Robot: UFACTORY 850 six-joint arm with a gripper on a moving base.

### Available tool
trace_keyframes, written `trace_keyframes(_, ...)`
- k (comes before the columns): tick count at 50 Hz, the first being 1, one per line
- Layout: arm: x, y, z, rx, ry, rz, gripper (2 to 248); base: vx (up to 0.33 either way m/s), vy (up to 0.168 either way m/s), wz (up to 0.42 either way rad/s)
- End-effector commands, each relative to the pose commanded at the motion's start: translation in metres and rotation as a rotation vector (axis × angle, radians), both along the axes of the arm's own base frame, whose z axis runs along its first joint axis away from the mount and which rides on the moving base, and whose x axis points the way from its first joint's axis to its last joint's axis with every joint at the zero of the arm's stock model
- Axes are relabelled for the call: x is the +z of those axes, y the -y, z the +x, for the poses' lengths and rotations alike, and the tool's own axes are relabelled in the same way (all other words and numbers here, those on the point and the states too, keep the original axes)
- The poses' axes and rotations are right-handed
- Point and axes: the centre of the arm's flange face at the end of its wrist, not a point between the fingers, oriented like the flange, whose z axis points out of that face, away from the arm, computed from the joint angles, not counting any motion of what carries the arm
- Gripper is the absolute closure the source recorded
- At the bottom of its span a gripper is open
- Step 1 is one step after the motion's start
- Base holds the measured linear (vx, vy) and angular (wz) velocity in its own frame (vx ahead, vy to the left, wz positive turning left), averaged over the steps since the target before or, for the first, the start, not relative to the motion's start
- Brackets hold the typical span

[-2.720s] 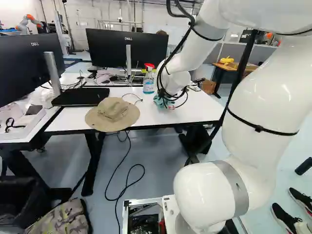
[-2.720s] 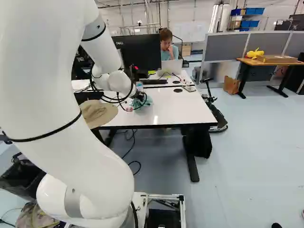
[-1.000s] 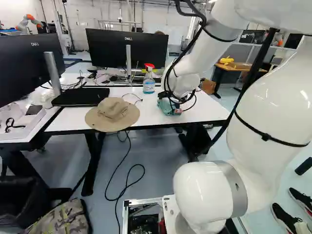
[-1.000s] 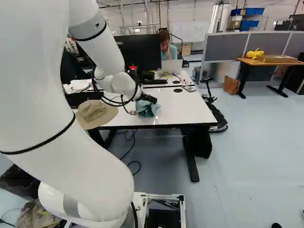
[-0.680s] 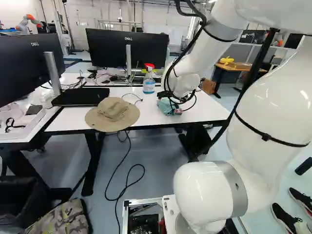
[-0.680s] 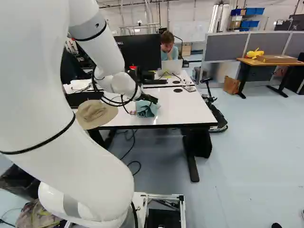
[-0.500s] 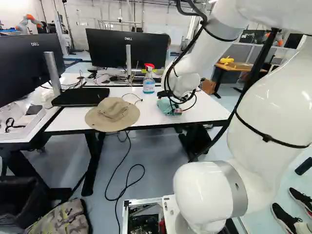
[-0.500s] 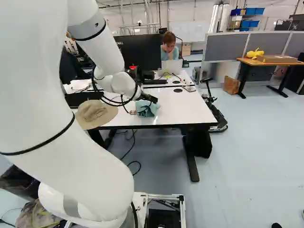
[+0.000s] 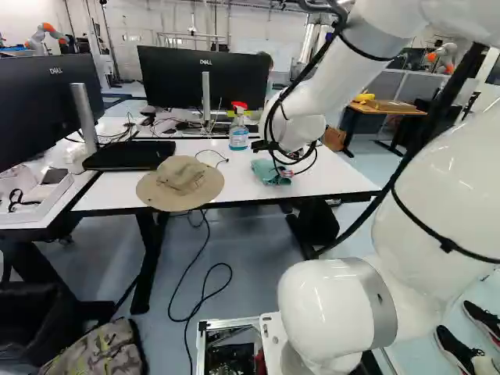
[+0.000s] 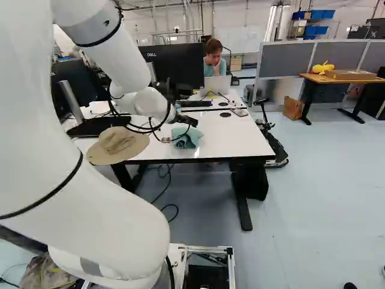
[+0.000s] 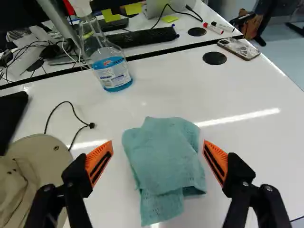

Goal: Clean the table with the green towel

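Wrist view; blue liquid (image 11: 124, 86) in bottle (image 11: 93, 44)

I see the green towel (image 11: 164, 156) lying loosely folded and rumpled, its layers overlapping unevenly, flat near the table's front edge. The table (image 11: 247, 156) stands level, its glossy white top edged in black.

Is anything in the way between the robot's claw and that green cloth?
Nothing visible is. The gripper is open, with the green towel in clear view between its spread fingers. The hat lies off to one side; the spray bottle stands beyond the towel.
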Motion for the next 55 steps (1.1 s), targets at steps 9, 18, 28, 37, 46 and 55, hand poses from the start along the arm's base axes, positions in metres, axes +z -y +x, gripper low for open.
trace_keyframes(9,-0.001,-0.007,-0.012,0.016,0.002,0.000,3,0.000,0.000,0.000)
trace_keyframes(18,-0.002,-0.013,-0.024,0.034,0.006,0.000,3,0.000,0.000,0.000)
trace_keyframes(28,-0.003,-0.018,-0.033,0.048,0.009,0.000,3,0.000,0.000,0.000)
trace_keyframes(37,-0.003,-0.018,-0.034,0.048,0.009,0.000,3,0.000,0.000,0.000)
trace_keyframes(46,-0.005,-0.018,-0.035,0.048,0.014,-0.003,3,0.000,0.000,0.000)
trace_keyframes(55,-0.008,-0.017,-0.037,0.049,0.024,-0.008,3,0.000,0.000,0.000)
